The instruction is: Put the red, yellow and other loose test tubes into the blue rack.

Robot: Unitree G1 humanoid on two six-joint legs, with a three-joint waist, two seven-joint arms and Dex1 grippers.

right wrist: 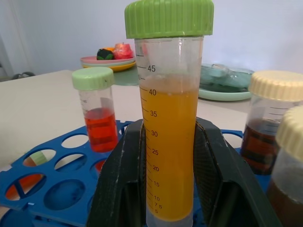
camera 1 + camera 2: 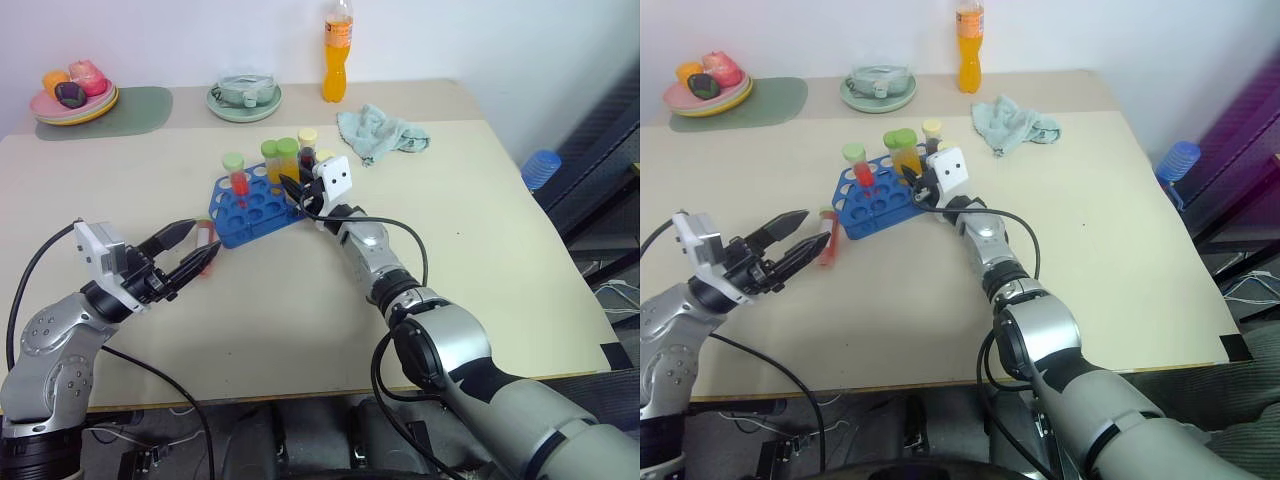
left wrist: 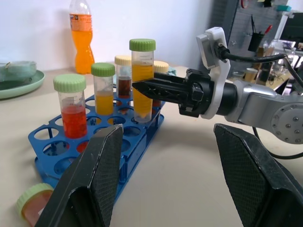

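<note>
On the cream surface [image 2: 480, 250] stands the blue rack [image 2: 252, 208], a perforated tray with round holes, set at an angle near the middle. Several capped test tubes stand upright in it: a red tube with a green cap [image 3: 72, 113], a shorter yellow-orange tube with a green cap [image 3: 103, 92], and brown tubes with pale-yellow caps [image 3: 123, 78] at the far side.

The right tool [image 2: 292, 190] reaches over the near corner of the rack and is clenched on a tall yellow-orange tube with a green cap [image 1: 168, 123]. The right wrist view shows its two black fingers [image 1: 120, 184] pressed against both sides of the tube's lower half, the tube upright and its bottom end low over the rack's holes; whether it sits fully in a hole cannot be told.

The left tool [image 2: 190, 247] hovers over the surface just beside the rack's left end, its fingers spread apart and grasping nothing. One loose tube with reddish liquid and a green cap [image 3: 32, 204] lies on its side on the surface, close against the rack's near-left corner and right by the left tool's fingertips.

Farther back are an orange drink bottle [image 2: 337, 50], a crumpled pale-green cloth [image 2: 378, 132], a green plate with a bowl [image 2: 244, 95], and a plate of toy food [image 2: 74, 92] on a green mat.
</note>
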